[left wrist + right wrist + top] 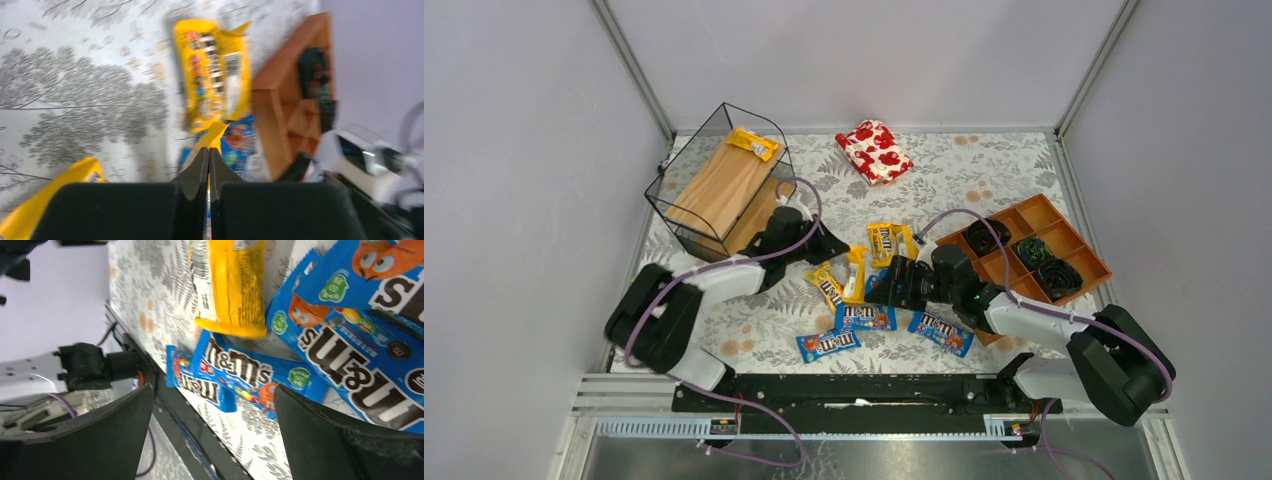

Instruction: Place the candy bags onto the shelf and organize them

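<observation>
My left gripper (209, 150) is shut on the edge of a yellow candy bag (214, 134); in the top view it (840, 248) pinches the far end of that narrow bag (856, 274). Other yellow bags lie nearby (891, 240) (826, 286). My right gripper (214, 390) is open low over blue candy bags (235, 372) (360, 355), holding nothing; from above it (881, 285) sits beside the pile. Blue bags lie near the front edge (865, 317) (828, 344) (941, 332). The black-wire shelf (724, 190) stands at the back left with one yellow bag (754, 143) on its wooden board.
An orange-brown compartment tray (1064, 235) with dark items sits at the right, close behind my right arm. A red-and-white floral pouch (875, 151) lies at the back centre. Grey walls enclose the table; the black rail (864, 390) runs along the front edge.
</observation>
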